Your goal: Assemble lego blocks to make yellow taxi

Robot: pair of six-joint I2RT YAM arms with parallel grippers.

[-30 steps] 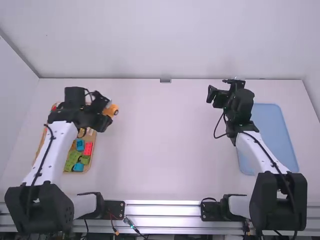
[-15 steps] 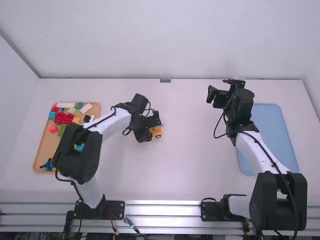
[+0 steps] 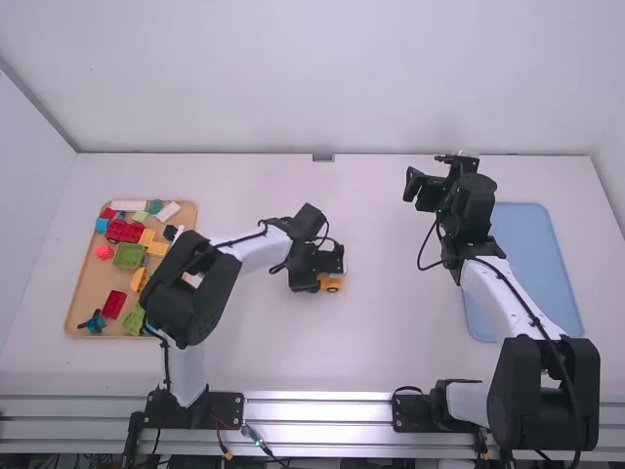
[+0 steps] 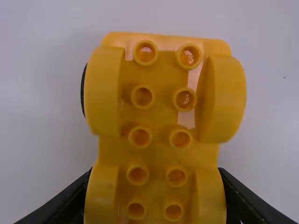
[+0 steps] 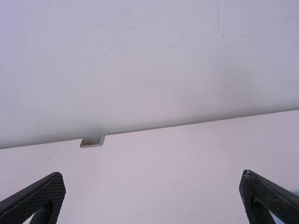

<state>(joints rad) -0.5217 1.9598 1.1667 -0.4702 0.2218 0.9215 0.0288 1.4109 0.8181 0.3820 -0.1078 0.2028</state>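
Note:
My left gripper is over the middle of the table, shut on a yellow wheeled base. In the left wrist view the base shows its top with rows of round studs and its wheels at the sides; the left gripper has one finger on each side of it. My right gripper stands open at the right, nothing between its fingers; in the right wrist view the right gripper has its fingers wide apart. Loose yellow blocks lie in the wooden tray at the left.
The wooden tray on the left holds several red, green, blue, white and yellow pieces. A blue tray lies on the right, partly behind the right arm. A wall stands along the table's far edge.
The left arm has swung from above the wooden tray to the middle of the table, carrying the yellow base, and uncovered the tray's blocks. The right arm has stayed still.

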